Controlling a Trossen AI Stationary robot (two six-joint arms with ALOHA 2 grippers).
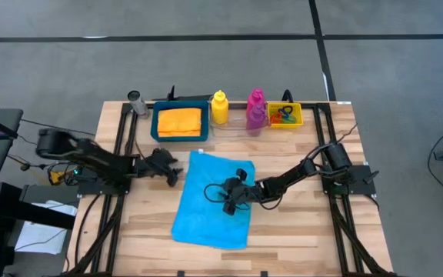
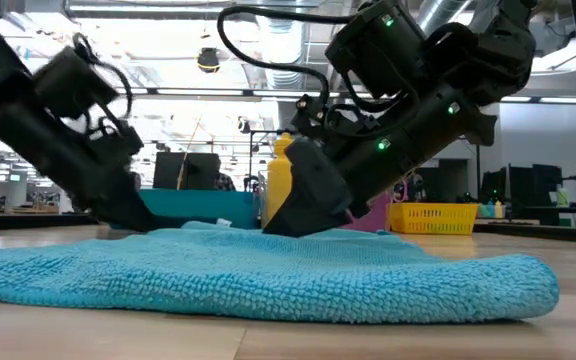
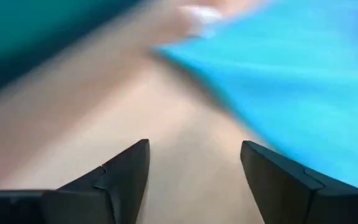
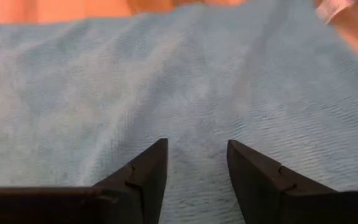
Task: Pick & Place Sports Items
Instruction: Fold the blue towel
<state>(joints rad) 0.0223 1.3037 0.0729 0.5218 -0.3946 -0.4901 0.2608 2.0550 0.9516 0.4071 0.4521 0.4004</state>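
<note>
Hovering right gripper (image 1: pixel 223 193): sitting parted over the flat cyan terry cloth (image 1: pixel 206 215), frame centre.
Left gripper (image 1: pixel 173 169): gaping beside the cloth's upper-left corner, holding nothing.

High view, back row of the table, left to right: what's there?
Grey cylinder → blue tray holding the orange cloth → yellow bottle → magenta bottle → yellow bin with the elastic rings.
</note>
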